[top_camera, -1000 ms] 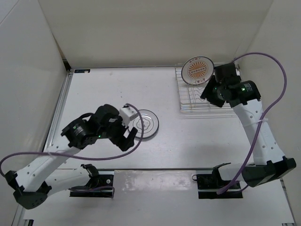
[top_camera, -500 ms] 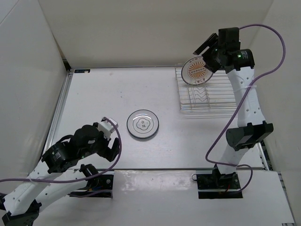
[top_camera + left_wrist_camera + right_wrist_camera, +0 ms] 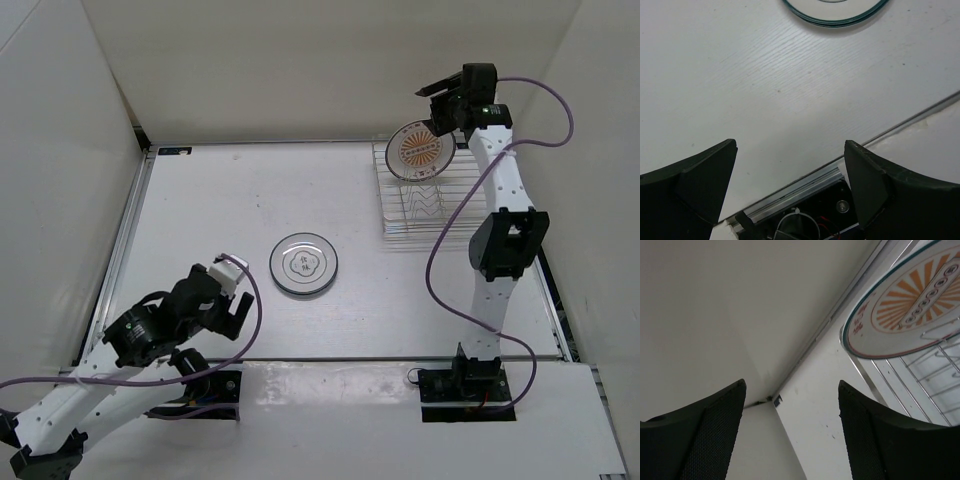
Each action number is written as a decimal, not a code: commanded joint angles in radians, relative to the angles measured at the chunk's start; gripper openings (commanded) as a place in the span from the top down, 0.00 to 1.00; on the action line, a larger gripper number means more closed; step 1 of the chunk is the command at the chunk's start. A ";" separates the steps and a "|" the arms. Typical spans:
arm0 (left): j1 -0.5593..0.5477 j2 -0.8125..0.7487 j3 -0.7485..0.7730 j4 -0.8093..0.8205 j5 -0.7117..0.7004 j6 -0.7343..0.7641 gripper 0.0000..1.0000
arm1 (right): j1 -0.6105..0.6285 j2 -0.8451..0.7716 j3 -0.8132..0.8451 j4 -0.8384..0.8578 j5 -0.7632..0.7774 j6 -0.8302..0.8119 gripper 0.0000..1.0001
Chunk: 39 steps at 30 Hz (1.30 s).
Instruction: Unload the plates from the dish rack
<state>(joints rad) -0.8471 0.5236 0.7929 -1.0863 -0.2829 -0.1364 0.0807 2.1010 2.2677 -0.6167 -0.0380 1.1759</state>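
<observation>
Two empty claws (image 3: 790,144) (image 3: 792,384), a few plates (image 3: 304,264) (image 3: 421,150), one rack (image 3: 440,215)

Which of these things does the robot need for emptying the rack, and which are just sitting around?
For the job:
- rack
- sunburst plate, standing in the rack
- small stack of plates, flat on the table
- left gripper and right gripper, both open

Just there:
- purple cables
- small label at the table's far edge

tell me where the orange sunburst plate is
In the top view the orange sunburst plate stands propped in the far end of the dish rack, at the far right of the table.
</observation>
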 commanded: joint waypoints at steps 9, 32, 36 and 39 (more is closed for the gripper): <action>0.003 0.200 0.025 0.060 -0.116 0.027 0.00 | -0.065 0.160 0.033 0.213 -0.013 0.251 0.29; 0.003 0.239 0.055 0.006 -0.168 -0.019 0.00 | -0.101 0.221 -0.062 0.256 -0.111 0.307 0.41; 0.006 0.236 0.054 -0.003 -0.182 -0.034 0.00 | -0.107 0.218 -0.086 0.256 -0.125 0.309 0.41; 0.003 0.236 0.052 -0.009 -0.185 -0.042 0.00 | -0.111 0.218 -0.100 0.259 -0.141 0.314 0.44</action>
<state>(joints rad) -0.8463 0.7696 0.8204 -1.0840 -0.4393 -0.1555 -0.0257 2.3161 2.1807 -0.3889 -0.1513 1.4666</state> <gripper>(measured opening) 0.989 0.565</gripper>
